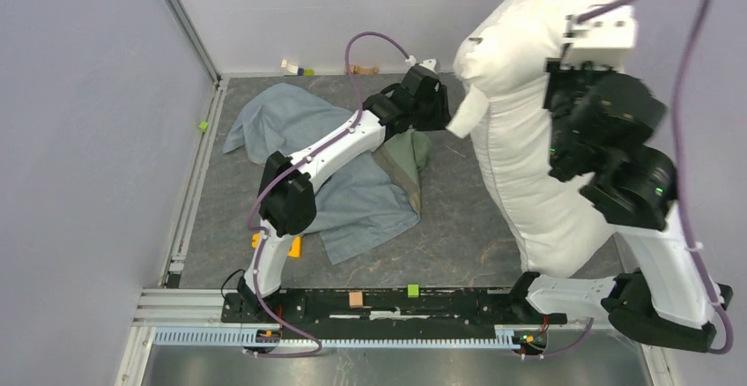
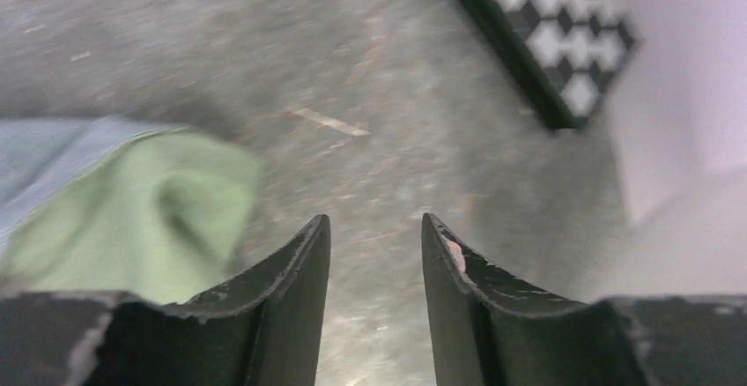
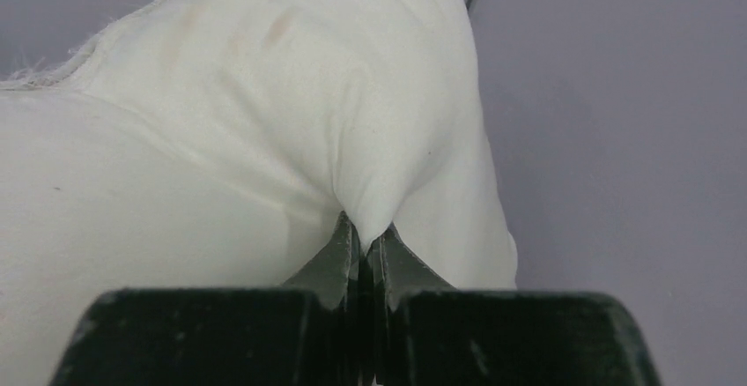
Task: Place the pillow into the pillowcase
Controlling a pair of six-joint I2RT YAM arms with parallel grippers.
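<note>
Where your right gripper [image 3: 363,232] is concerned, the jaws stand pressed together on a pinched fold of the pillow [image 1: 528,166], with white fabric bunched up between the tips in the right wrist view. You have the pillow raised on the right side of the scene. It hangs long and upright, its upper end at the far edge of the overhead view and its lower end close to the right arm's base at the near edge. One corner juts left, just beside your left gripper [image 2: 374,223]; whether they touch cannot be told.

Your left gripper stands partly open. A clear gap shows between its fingers [image 2: 295,280], bare tabletop [image 2: 352,77] is seen through it, and nothing is held.

The pillowcase [image 1: 291,122] lies crumpled on the tabletop left of centre, blue-grey side mostly up, its dull green side turned out at the right edge, near the left gripper. Your left arm reaches over it. The pillow is wholly outside the pillowcase. A black-and-white checkered board [image 2: 564,33] lies beside the pillow in the left wrist view.
</note>
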